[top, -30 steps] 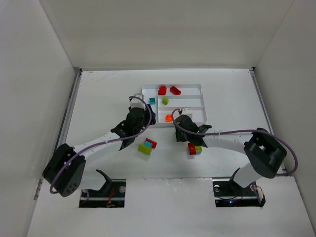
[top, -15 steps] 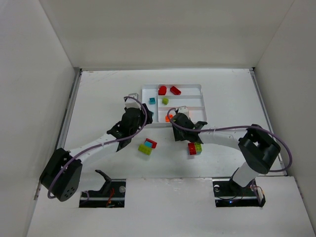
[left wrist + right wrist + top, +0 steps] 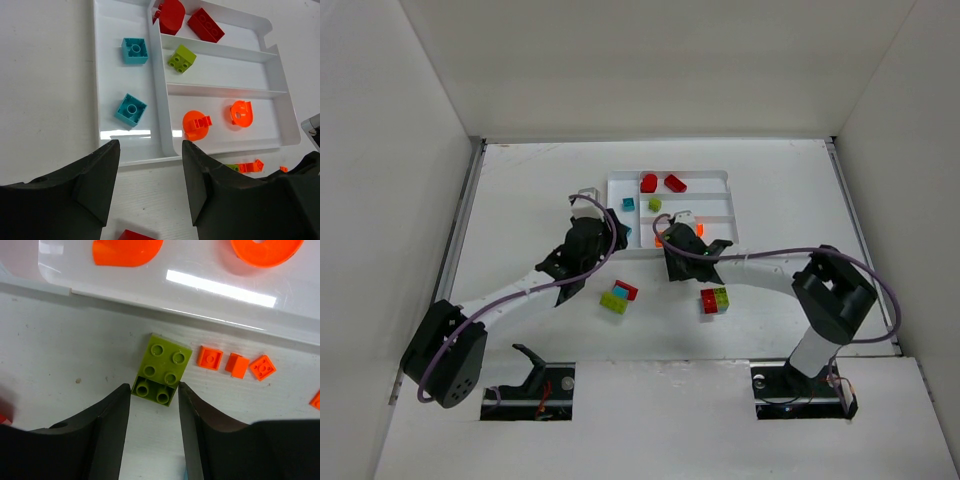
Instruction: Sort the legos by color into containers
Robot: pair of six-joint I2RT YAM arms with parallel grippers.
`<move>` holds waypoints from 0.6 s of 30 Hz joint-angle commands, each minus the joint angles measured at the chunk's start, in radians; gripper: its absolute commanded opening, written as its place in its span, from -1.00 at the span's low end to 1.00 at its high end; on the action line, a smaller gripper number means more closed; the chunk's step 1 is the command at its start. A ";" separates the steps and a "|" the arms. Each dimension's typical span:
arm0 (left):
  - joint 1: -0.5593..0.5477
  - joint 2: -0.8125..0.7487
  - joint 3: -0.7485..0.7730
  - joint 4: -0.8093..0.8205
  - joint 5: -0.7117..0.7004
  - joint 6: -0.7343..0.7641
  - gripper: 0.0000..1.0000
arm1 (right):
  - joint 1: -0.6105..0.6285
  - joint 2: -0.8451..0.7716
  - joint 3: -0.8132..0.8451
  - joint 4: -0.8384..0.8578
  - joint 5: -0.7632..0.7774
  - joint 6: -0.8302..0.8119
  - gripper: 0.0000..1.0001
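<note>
Just ahead of the half-open, empty left gripper [image 3: 150,165], the white tray [image 3: 225,67] is seen holding two teal bricks [image 3: 131,109], then orange rounds [image 3: 196,124], a lime brick [image 3: 181,58] and, farthest, red bricks [image 3: 205,25]. A green lego [image 3: 161,369] on the table is flanked by the right gripper [image 3: 154,395], jaws parted; whether it is gripped cannot be told.
</note>
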 commanded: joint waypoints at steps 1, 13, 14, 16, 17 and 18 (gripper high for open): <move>0.013 -0.005 -0.015 0.046 0.005 -0.006 -0.01 | -0.008 0.029 0.064 -0.008 -0.007 -0.012 -0.04; 0.013 -0.008 -0.024 0.060 0.005 -0.006 -0.02 | -0.002 -0.034 0.029 -0.019 0.073 0.022 -0.55; 0.013 -0.008 -0.024 0.060 0.005 -0.006 -0.02 | 0.006 -0.067 0.012 -0.021 0.073 0.030 -0.55; 0.013 -0.011 -0.024 0.060 0.005 -0.006 -0.02 | 0.027 -0.156 -0.024 -0.024 0.068 0.046 -0.54; 0.013 -0.012 -0.024 0.060 0.005 -0.006 -0.02 | 0.030 -0.192 -0.035 -0.025 0.061 0.053 -0.54; 0.013 -0.015 -0.024 0.060 0.005 -0.006 -0.02 | 0.033 -0.224 -0.043 -0.030 0.055 0.056 -0.54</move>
